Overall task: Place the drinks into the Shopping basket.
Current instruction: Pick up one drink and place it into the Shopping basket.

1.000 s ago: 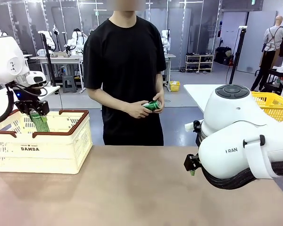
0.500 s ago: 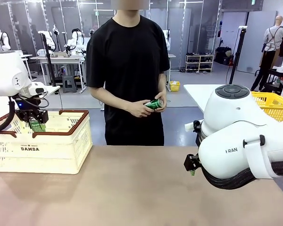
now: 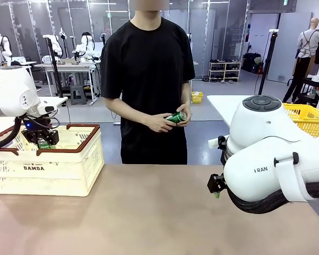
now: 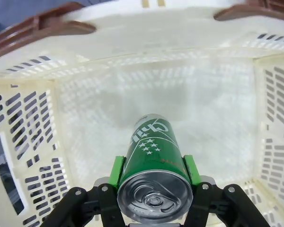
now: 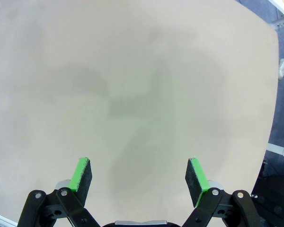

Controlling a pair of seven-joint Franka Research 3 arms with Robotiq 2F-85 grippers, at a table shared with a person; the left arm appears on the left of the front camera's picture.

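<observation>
Inside "DAMDA" basket [image 3: 69,171]: green can [image 4: 152,142] clamped by left fingers [image 4: 116,171]; right fingers [image 5: 83,176] spread, empty.

Glossy metal can [image 4: 154,156], matt slotted plastic basket [image 4: 33,113].

From the front you'll barely see the green can [image 4: 154,156] behind the left gripper [image 3: 41,139] and Shopping basket [image 3: 69,164] rim, basket's left end is cropped, right gripper [image 3: 216,191] is mostly behind its own arm, person's hands [image 3: 162,123] half-cover the second can [image 3: 175,117], print unreadable
</observation>
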